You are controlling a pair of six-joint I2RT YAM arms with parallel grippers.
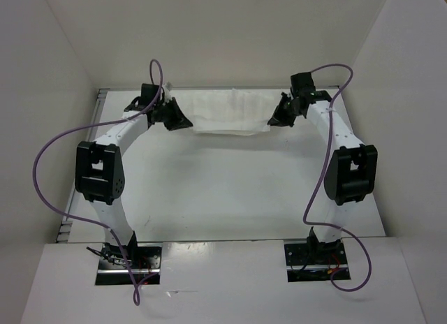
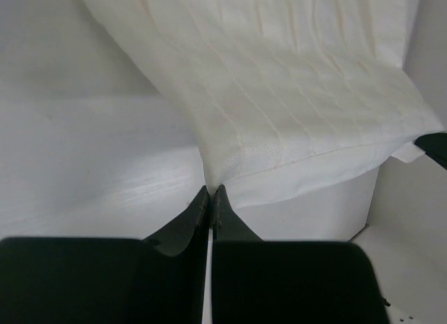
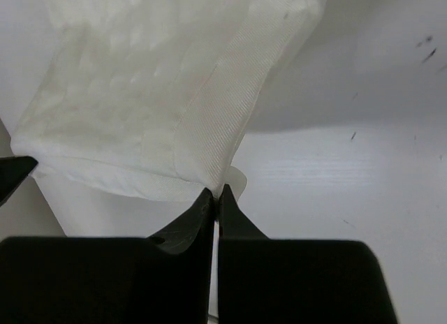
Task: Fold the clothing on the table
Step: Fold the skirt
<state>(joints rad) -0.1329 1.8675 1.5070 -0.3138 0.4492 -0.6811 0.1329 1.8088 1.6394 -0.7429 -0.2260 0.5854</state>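
Note:
The clothing [image 1: 227, 111] is a white ribbed garment stretched across the far side of the table [image 1: 223, 191]. My left gripper [image 1: 180, 121] is shut on its left corner. In the left wrist view the fabric [image 2: 293, 107] runs up and away from the pinched fingertips of the left gripper [image 2: 211, 191]. My right gripper [image 1: 276, 119] is shut on the right corner. In the right wrist view the cloth [image 3: 154, 100] fans out to the upper left of the right gripper [image 3: 216, 193], with a small flap beside the tip.
White walls enclose the table on the left, right and back. A metal rail [image 1: 100, 100] runs along the table's left edge. Purple cables [image 1: 49, 156] loop from both arms. The arm bases [image 1: 129, 258] sit at the near edge.

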